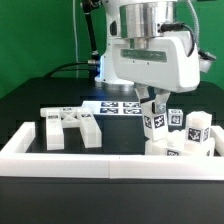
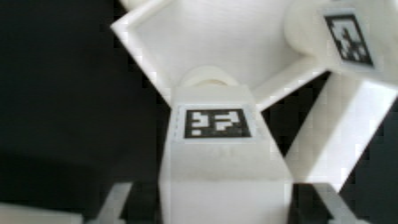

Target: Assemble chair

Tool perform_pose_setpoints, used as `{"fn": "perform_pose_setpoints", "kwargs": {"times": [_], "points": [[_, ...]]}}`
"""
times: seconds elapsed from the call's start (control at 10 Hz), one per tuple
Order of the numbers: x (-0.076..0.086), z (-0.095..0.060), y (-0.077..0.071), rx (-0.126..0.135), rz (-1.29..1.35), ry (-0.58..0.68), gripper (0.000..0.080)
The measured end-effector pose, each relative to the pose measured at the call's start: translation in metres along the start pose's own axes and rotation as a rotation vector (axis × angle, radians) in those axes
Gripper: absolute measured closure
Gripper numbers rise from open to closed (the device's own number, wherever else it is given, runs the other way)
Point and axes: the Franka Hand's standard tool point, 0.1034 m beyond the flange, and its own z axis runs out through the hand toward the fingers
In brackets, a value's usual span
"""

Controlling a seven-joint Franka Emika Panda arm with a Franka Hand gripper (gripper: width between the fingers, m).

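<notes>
1. In the gripper [image 1: 153,104]: a tagged white bar [image 1: 157,122], pinched from both sides with the jaws drawn in tight on it, below the arm's bulky white wrist housing.
2. Held upright, with its lower end down among the tagged white blocks [image 1: 190,135] at the exterior view's right. Touching them or just above them: cannot tell.
3. In the wrist view: the bar running up the middle between two grey fingers [image 2: 118,207]. A square black-and-white tag facing the camera, and a small rounded nub just past the tag.
4. Behind the bar in that view: angled white slabs [image 2: 151,40] forking apart, one of them carrying a second tag [image 2: 342,35]. Too close and too blurred to say which chair part.
5. Well apart from the gripper, toward the exterior view's left: the X-braced frame [image 1: 70,127], lying flat on the black table [image 1: 40,100], clear of the arm.
6. Chair not yet one piece. Frame, blocks and held bar all loose, all behind the long low white rail [image 1: 110,166], with another stretch of rail at the exterior view's left edge.
7. Behind the parts: the marker board [image 1: 115,107], flat on the table, with its right end hidden by the gripper.
</notes>
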Motion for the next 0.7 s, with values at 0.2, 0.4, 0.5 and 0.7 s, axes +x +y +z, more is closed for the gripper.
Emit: {"fn": "perform_pose_setpoints", "kwargs": {"times": [0.2, 0.4, 0.5, 0.7], "points": [[-0.0019, 0.0005, -0.0015, 0.007, 0.155, -0.006, 0.0509], [-0.0024, 0.0005, -0.0021, 0.011, 0.284, -0.011, 0.0509], [-0.0026, 0.0006, -0.002, 0.01, 0.303, -0.012, 0.0509], [-0.0026, 0.0008, -0.0018, 0.01, 0.237, -0.011, 0.0262]]}}
